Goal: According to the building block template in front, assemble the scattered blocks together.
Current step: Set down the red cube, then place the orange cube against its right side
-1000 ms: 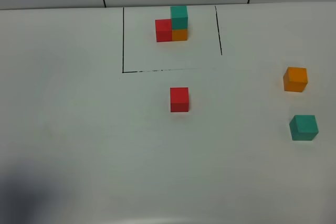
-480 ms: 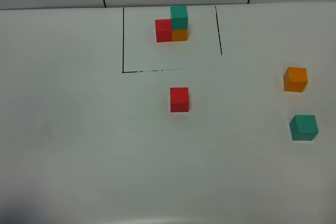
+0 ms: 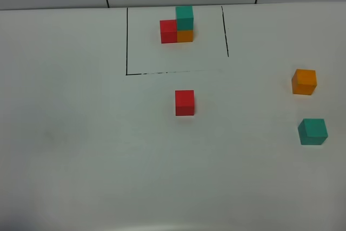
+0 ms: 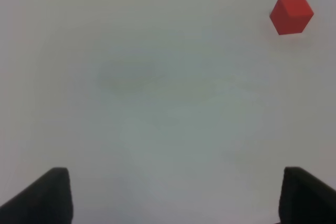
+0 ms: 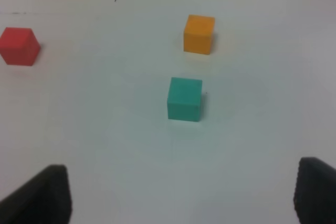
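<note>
Your left gripper [image 4: 170,198] and right gripper [image 5: 181,192] stand released, empty. The template [image 3: 177,25] sits inside the drawn frame [image 3: 127,41]; the red cube [image 3: 184,103] lies just outside it, orange cube [image 3: 304,81] and teal cube [image 3: 312,131] at right.

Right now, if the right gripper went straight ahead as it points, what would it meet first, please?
Most likely the teal cube, centred ahead of the right gripper; the orange cube lies beyond it.
</note>
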